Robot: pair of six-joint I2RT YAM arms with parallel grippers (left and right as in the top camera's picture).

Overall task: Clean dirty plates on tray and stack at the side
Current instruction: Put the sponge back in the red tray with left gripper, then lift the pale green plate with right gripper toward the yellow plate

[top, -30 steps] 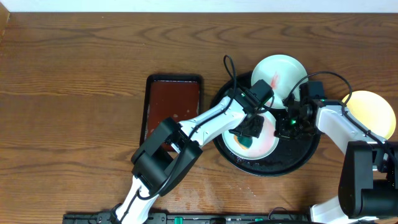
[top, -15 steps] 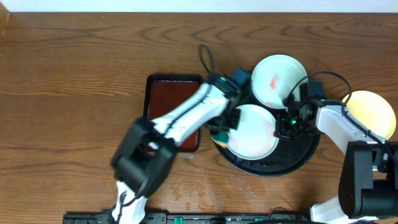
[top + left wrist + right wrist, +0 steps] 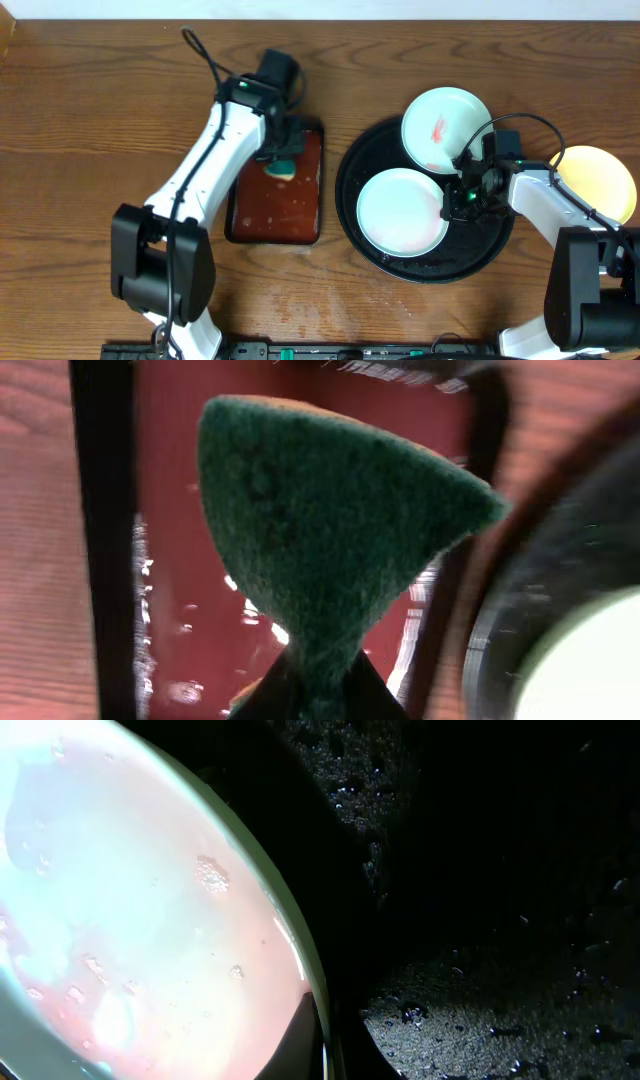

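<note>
The black tray (image 3: 350, 190) holds a wiped white plate (image 3: 400, 212) at its front. A second white plate (image 3: 447, 130) with a red smear lies on the tray's back rim. The pale yellow plate (image 3: 597, 183) lies on the table to the right of the tray. My left gripper (image 3: 283, 158) is shut on a green sponge (image 3: 284, 170) over the red-brown tray (image 3: 275, 215); the left wrist view shows the sponge (image 3: 330, 540) pinched in the jaws (image 3: 318, 675). My right gripper (image 3: 462, 195) is shut on the front white plate's right rim, as the right wrist view (image 3: 322, 1040) shows, with the plate (image 3: 120, 920) wet and pinkish.
The red-brown tray's surface (image 3: 165, 560) is wet. The black tray's floor (image 3: 500, 920) carries water drops. Bare wooden table lies to the left and back (image 3: 110, 110). My right arm lies over the table between the black tray and the yellow plate.
My left arm has swung left with the sponge, from over the front white plate to over the red-brown tray. The plate's pink smear is fainter. My right gripper has not moved.
</note>
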